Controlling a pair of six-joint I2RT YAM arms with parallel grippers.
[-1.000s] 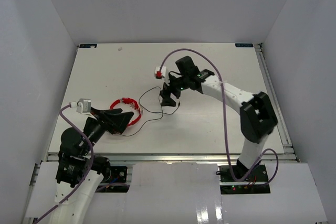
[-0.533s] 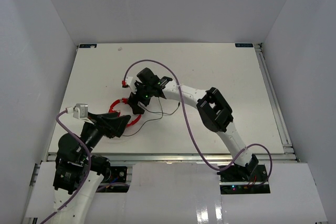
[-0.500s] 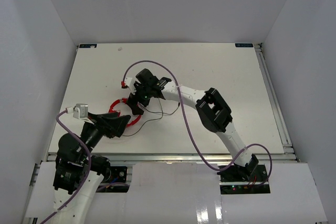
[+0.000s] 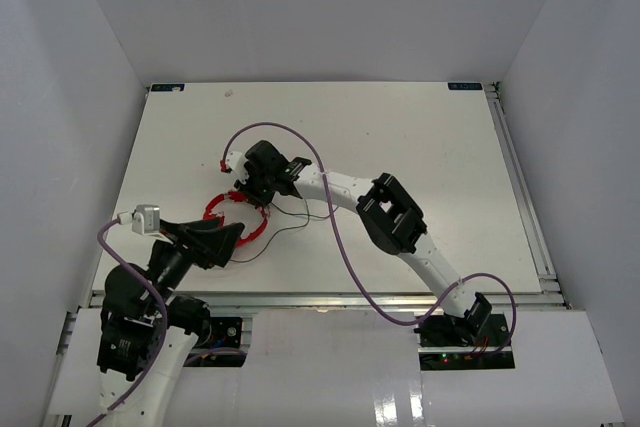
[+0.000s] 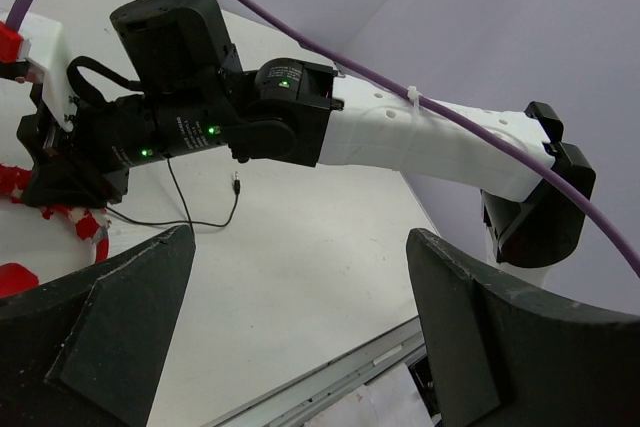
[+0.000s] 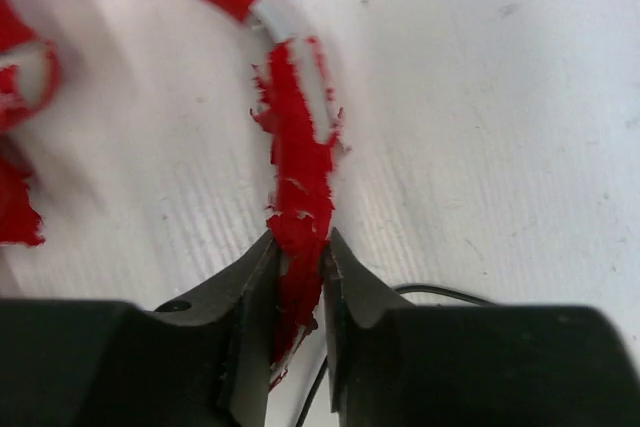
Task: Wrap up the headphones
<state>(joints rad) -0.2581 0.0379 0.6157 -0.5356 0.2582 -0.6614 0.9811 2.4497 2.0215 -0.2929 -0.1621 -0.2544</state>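
**Pinching the red headband at the table's near left**

We find the headphones (image 4: pixel 214 209) lying flat on the white table (image 4: pixel 420 127), in its near-left part and just in front of the left arm. They sit between the two grippers.

The right arm (image 4: pixel 395 219) reaches across from its base at the near right. Its right gripper (image 6: pixel 298 247) is clenched on the headband (image 6: pixel 300 167). In the right wrist view both fingers press against the sides of the red band, which runs straight up out of them and then curves off to the left. The red covering there looks ragged and flaking, with a pale patch at the bend.

The thin black cable (image 4: pixel 300 218) trails over the table to the right of the headphones. In the left wrist view it makes a loose loop, and one end lies free on the surface. A thick purple cable (image 4: pixel 335 232) arcs over the right arm.

The left gripper (image 5: pixel 300 237) is released, with its fingers spread wide and nothing between them. From above it sits at the near side of the red ring. We cannot tell whether it touches the headphones.
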